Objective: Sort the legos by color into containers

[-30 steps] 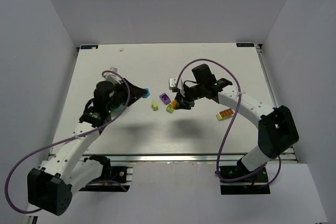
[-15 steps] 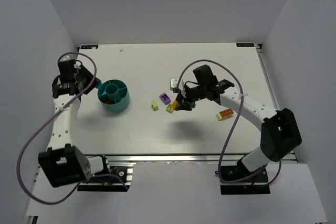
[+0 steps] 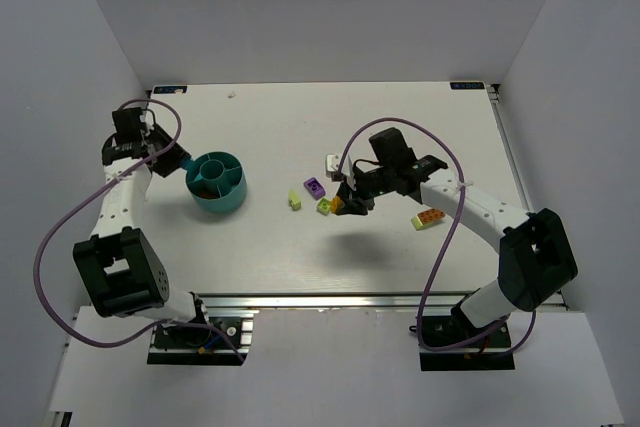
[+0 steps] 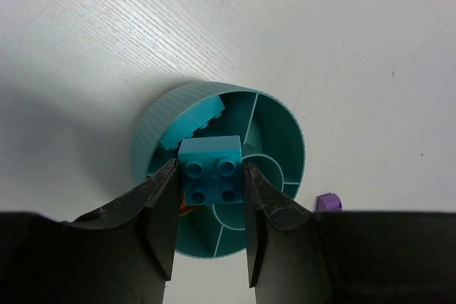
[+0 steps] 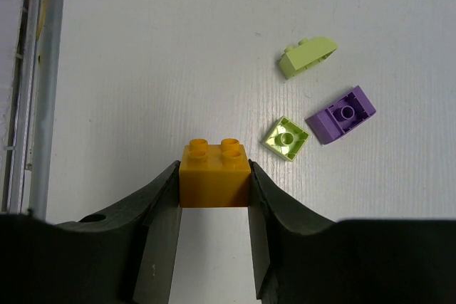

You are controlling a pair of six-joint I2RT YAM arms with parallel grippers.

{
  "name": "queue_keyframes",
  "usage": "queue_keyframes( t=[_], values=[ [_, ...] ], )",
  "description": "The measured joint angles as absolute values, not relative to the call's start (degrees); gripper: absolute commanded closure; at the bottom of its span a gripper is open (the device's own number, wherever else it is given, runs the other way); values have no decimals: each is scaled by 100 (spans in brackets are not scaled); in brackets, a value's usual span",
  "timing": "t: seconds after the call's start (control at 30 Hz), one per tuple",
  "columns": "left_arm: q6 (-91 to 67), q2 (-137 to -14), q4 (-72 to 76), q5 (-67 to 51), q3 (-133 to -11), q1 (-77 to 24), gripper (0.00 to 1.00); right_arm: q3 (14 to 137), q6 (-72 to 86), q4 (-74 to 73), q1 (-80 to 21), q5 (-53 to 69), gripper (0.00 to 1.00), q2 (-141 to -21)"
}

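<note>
Sorting is partly done. On the white table (image 3: 260, 257), the teal divided bowl (image 4: 153, 140) already holds a cyan piece (image 4: 198, 127) in one compartment and something orange in another, seen only in part. The left gripper (image 4: 209, 176) is clamped on a cyan 2x2 brick (image 4: 210, 167), directly above the bowl and ready to drop into the cyan compartment. The right gripper (image 5: 214, 176) is clamped on an orange 2x2 brick (image 5: 214, 170), above the table and well apart from the bowl. Not yet sorted, loose on the table: an orange piece with a lime end (image 3: 430, 217), a purple brick (image 5: 340, 114), a lime slope (image 5: 308, 57) and a small lime plate (image 5: 286, 139). No brand, label or legible writing is visible on any item.
</note>
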State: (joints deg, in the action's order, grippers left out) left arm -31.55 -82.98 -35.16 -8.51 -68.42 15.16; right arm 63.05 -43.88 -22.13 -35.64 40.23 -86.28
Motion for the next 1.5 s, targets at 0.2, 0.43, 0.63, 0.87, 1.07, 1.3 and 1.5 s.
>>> queue_keyframes(
  t=[0.2, 0.43, 0.63, 0.87, 1.07, 1.3, 1.5],
  values=[
    [-3330, -8589, -3179, -1111, -6823, 1516, 97, 6305, -4388, -2213, -3564, 4025, 100, -8628],
    [-3448, -8794, -3028, -1258, -6785, 1516, 87, 6305, -4388, -2213, -3564, 4027, 100, -8628],
    [-3459, -8799, -2919, -1267, -6726, 1516, 69, 6305, -4388, -2213, -3564, 4029, 100, -8628],
    [-3452, -8812, -2923, -1260, -6560, 1492, 56, 6305, -4388, -2215, -3564, 4049, 100, -8628],
    [-3441, -8812, -2908, -1247, -6495, 1487, 43, 6305, -4388, -2220, -3564, 4051, 100, -8628],
    [-3411, -8809, -2976, -1243, -6497, 1487, 37, 6307, -4388, -2233, -3564, 4066, 100, -8628],
    [-3352, -8667, -3142, -1107, -6539, 1487, 36, 6383, -4401, -2241, -3610, 4069, 100, -8665]
  ],
)
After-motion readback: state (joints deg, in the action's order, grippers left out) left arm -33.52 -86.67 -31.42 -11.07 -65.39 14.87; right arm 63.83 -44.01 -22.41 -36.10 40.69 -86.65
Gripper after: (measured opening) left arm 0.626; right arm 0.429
